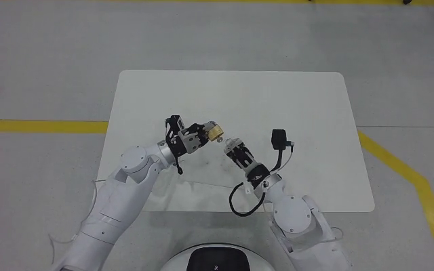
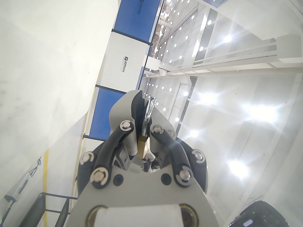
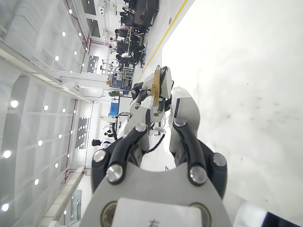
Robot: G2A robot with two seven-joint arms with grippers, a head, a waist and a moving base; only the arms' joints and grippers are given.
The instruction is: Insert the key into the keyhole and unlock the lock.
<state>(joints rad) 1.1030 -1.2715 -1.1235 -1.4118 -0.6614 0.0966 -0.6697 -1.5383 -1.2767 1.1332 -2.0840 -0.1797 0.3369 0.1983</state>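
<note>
A brass padlock (image 1: 215, 130) is held above the middle of the white table (image 1: 305, 101) by my left gripper (image 1: 207, 131), which is shut on it. In the left wrist view the silver shackle (image 2: 149, 109) sits pinched between the fingers of the left gripper (image 2: 145, 100), and the brass body (image 2: 142, 146) lies toward the palm. My right gripper (image 1: 233, 145) hovers just right of and slightly nearer than the lock, a small gap away, pointing at it. It is closing on a small silvery piece that looks like the key, which is hard to make out. In the right wrist view the padlock (image 3: 156, 85) stands just past the right gripper (image 3: 167, 95).
The table's far half and right side are bare white surface. Its rounded edges lie well away from both grippers. Yellow tape lines (image 1: 47, 126) run on the grey floor beside the table.
</note>
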